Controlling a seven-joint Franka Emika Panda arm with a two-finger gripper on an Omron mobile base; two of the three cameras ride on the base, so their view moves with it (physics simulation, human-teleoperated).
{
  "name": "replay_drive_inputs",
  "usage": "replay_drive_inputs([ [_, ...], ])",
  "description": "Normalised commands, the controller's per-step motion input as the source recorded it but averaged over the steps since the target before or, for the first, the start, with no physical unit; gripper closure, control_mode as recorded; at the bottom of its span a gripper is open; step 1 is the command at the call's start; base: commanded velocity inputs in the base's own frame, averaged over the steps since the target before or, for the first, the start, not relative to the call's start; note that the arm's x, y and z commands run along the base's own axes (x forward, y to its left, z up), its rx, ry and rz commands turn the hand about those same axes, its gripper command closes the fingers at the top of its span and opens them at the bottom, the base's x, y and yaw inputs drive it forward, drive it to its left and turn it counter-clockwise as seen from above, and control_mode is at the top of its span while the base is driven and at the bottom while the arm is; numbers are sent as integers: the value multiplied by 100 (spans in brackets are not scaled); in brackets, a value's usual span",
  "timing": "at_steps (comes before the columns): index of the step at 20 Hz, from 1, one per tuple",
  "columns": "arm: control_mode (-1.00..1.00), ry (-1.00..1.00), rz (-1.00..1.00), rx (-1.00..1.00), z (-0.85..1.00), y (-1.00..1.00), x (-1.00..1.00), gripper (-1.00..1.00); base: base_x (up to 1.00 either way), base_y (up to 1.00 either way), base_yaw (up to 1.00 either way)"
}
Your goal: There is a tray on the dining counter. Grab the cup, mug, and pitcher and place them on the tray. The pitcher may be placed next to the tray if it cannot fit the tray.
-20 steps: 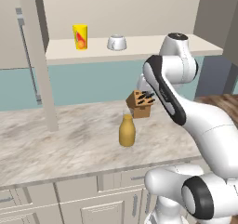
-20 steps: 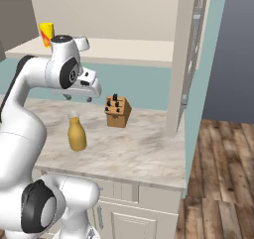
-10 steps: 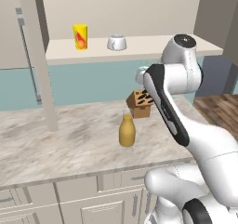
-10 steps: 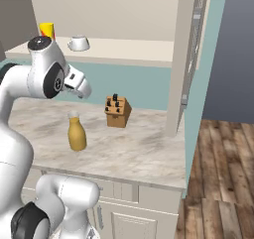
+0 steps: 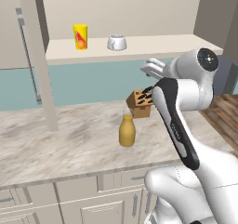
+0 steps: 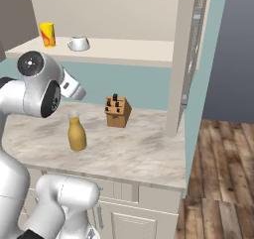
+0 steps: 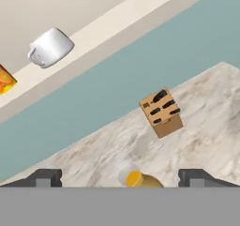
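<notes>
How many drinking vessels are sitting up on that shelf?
2. A yellow handleless tumbler with a red-orange mark stands at the shelf's left, and a squat white-grey mug sits just to its right. Nothing suggests others hidden.

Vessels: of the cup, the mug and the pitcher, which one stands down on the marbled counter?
The pitcher, mustard-yellow and bottle-shaped, beside the knife block. The cup and mug sit on the shelf above.

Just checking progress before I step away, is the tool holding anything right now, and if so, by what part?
Nothing is held. The tool is open with its tips wide apart and empty, raised above the pitcher, which stands on the counter.
</notes>
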Motion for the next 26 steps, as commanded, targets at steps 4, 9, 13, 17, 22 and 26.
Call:
replay_drive_inputs([
  [4, -100, -1, 0, 21, 48, 0, 0, -100, 0, 0, 0],
  [9, -100, 1, 0, 16, 48, 3, 0, -100, 0, 0, 0],
  [13, -100, 11, 0, 14, 31, 10, 0, -100, 0, 0, 0],
  [17, -100, 20, 0, 8, 7, 25, 0, -100, 0, 0, 0],
  [22, -100, 15, 0, 6, 3, 30, 0, -100, 0, 0, 0],
  [26, -100, 11, 0, 3, 10, 37, 3, -100, 0, 0, 0],
])
